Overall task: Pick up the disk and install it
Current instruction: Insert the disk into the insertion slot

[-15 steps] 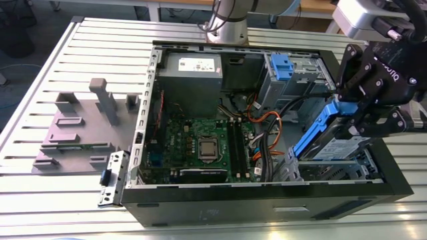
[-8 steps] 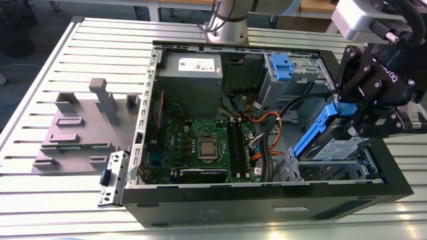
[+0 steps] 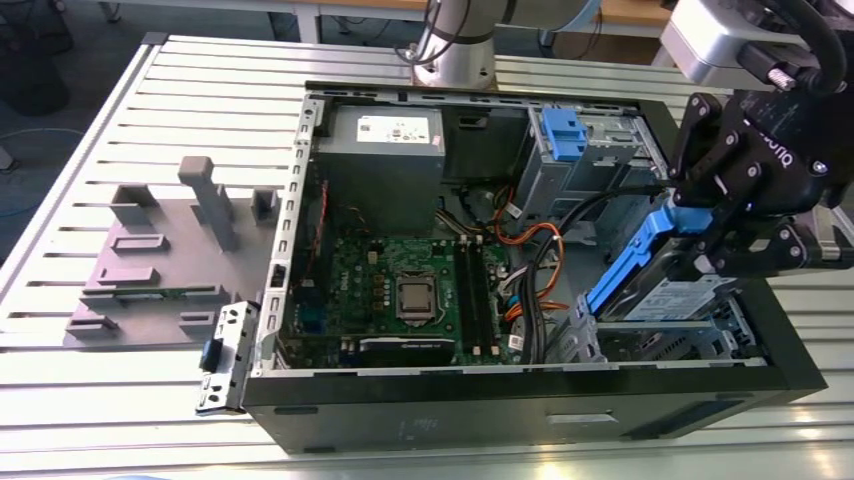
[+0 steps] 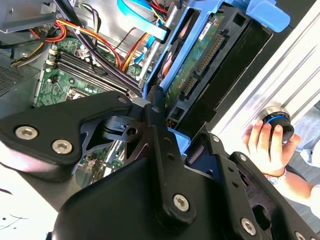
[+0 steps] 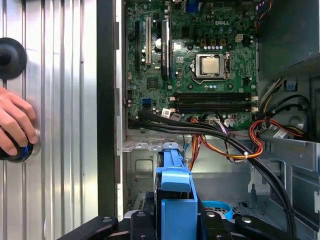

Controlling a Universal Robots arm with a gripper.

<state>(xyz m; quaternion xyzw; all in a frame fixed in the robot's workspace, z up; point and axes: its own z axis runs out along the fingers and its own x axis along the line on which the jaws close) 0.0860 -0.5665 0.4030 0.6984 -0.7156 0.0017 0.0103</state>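
The disk (image 3: 667, 295), tilted in its blue frame, hangs over the drive bay (image 3: 694, 335) at about 4 o'clock in the exterior view. Entering crooked, it could jam on the bay's metal walls, or catch the orange and black cables (image 3: 527, 240) just beside it at 9 o'clock. The tool (image 3: 714, 250) pinches it by the frame, the disk reaching down from it toward 7 o'clock. A person's hand (image 4: 262, 145) grips a knob (image 4: 276, 120) on the worktop (image 3: 187, 100) near the case (image 3: 534, 400).

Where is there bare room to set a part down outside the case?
Bare slatted table beyond the grey fixture and in front of it, on the exterior view's left. Crowded: the cables beside the bay where the gripper holds the disk.
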